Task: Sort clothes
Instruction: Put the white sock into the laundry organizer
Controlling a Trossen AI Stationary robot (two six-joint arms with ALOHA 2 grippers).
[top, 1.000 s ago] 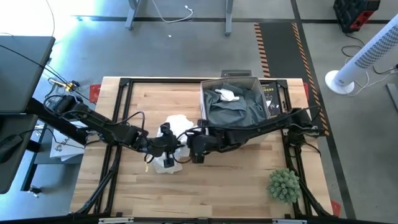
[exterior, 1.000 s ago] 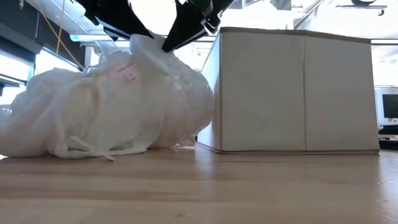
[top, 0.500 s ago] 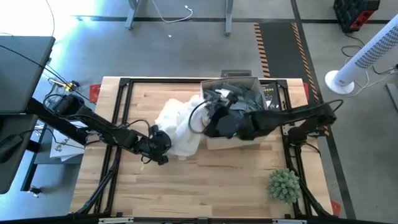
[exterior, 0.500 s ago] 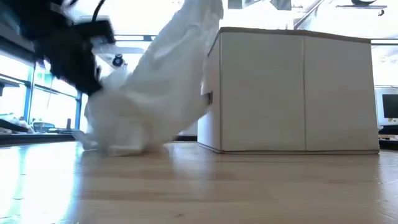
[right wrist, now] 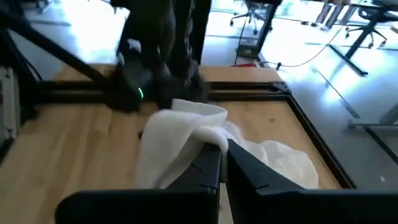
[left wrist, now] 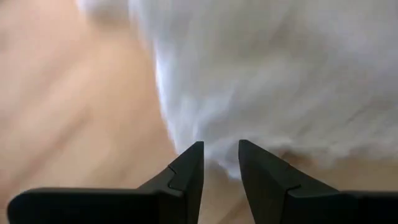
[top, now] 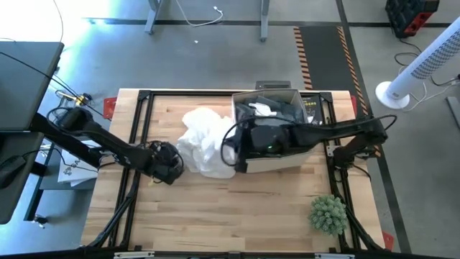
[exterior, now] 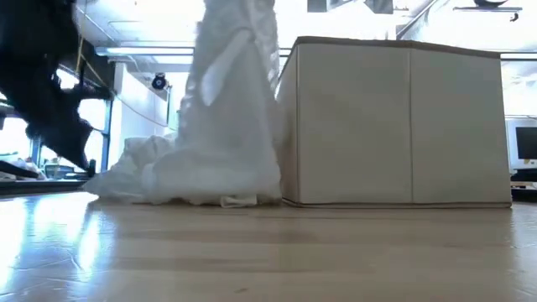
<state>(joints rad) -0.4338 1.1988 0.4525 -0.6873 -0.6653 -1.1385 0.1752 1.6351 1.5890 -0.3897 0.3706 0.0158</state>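
white garment (top: 205, 137): mid tabletop, one end lifted against the box (top: 277, 160) wall, pinched in the closed right gripper (right wrist: 222, 163). left gripper (left wrist: 220, 163): parted, empty, just beside the cloth's trailing edge. other clothes (top: 273, 114): inside the box.

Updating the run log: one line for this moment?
right gripper: shut on white garment, lifting | left gripper: open, beside it | box

The high view looks straight down on the whole table (top: 215, 216). The low view sits at tabletop height, facing twelve o'clock. Wrist views look close. All share the white garment (top: 205, 140).
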